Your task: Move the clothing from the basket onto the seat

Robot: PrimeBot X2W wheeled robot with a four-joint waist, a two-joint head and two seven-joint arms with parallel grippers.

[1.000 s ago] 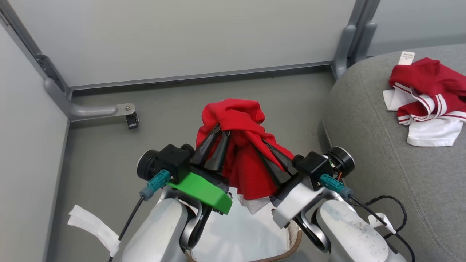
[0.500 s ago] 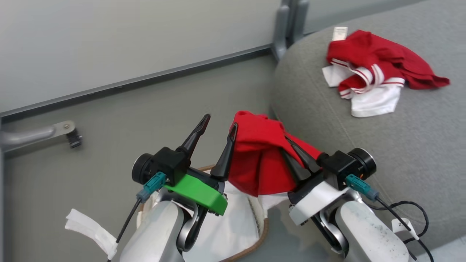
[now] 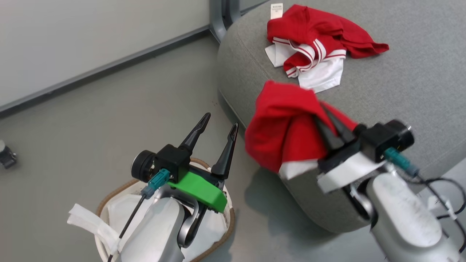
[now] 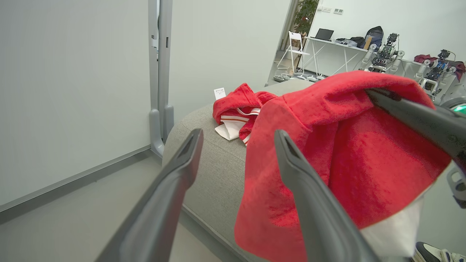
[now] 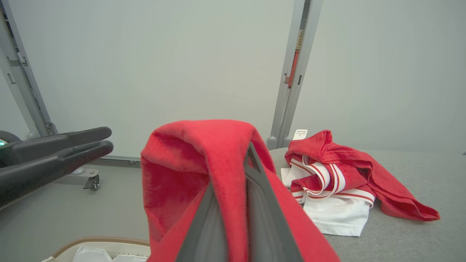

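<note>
A red garment (image 3: 284,134) with a white hem hangs bunched, clamped in the right pincer (image 3: 325,118), above the rounded edge of the grey woven seat (image 3: 400,83) at 3 o'clock in the head view. The second garment (image 3: 313,43), red with striped bands, white trim and a white label, lies crumpled on that seat at 1 o'clock. The oval white basket (image 3: 115,190), brown-rimmed, stands on the floor (image 3: 109,120) at 7 o'clock

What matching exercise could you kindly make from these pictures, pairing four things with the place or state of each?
Things:
1. left gripper
2. right gripper
3. striped garment
4. basket

Place or state:
A. lying on the seat
B. standing on the floor
C. open, holding nothing
D. shut on the plain red garment

Pairs: 1-C, 2-D, 3-A, 4-B
</note>
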